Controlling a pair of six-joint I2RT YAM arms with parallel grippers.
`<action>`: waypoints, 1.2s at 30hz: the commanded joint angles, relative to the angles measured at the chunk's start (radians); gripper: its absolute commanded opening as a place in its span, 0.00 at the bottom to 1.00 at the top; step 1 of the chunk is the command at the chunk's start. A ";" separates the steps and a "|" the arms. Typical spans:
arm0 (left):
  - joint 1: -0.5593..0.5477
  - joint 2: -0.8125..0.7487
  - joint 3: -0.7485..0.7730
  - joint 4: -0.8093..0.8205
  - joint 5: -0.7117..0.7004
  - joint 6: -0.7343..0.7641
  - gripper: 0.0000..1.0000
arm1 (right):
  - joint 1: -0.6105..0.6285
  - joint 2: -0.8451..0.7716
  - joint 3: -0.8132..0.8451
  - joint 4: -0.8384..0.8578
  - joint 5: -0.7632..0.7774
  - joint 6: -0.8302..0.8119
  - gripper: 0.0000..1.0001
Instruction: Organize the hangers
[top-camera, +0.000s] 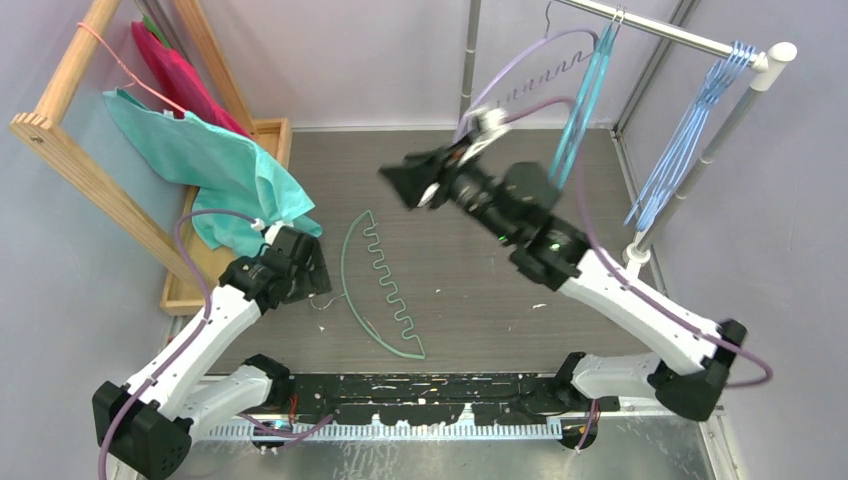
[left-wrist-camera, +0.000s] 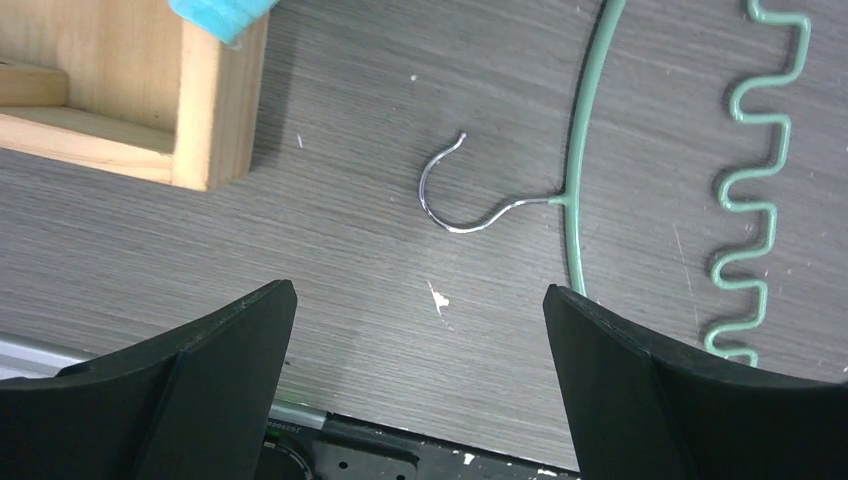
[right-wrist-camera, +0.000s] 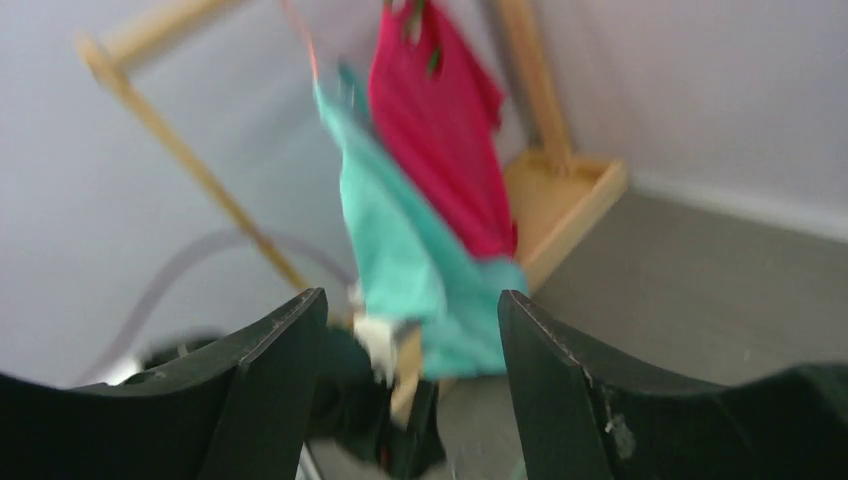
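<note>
On the grey counter (top-camera: 480, 270) 1 green hanger (top-camera: 385, 285) is lying flat. The left claw (left-wrist-camera: 418, 292) is hovering spread above its hook (left-wrist-camera: 455, 195), probably to lift it. The right claw (right-wrist-camera: 412, 296) is gaping empty in the air.

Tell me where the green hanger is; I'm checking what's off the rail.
Top view: the green hanger lies flat on the table, left of centre, its metal hook pointing at the open left end effector beside the base of the wooden rack.
</note>
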 joint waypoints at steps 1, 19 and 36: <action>0.016 0.041 0.114 -0.036 -0.081 -0.053 0.98 | 0.128 0.125 -0.100 -0.233 -0.049 -0.218 0.67; 0.205 0.131 0.289 0.001 -0.012 0.050 0.98 | 0.426 0.556 -0.163 -0.298 0.006 -0.228 0.61; 0.242 0.046 0.274 -0.017 0.008 0.076 0.98 | 0.444 0.749 -0.148 -0.290 0.096 -0.173 0.41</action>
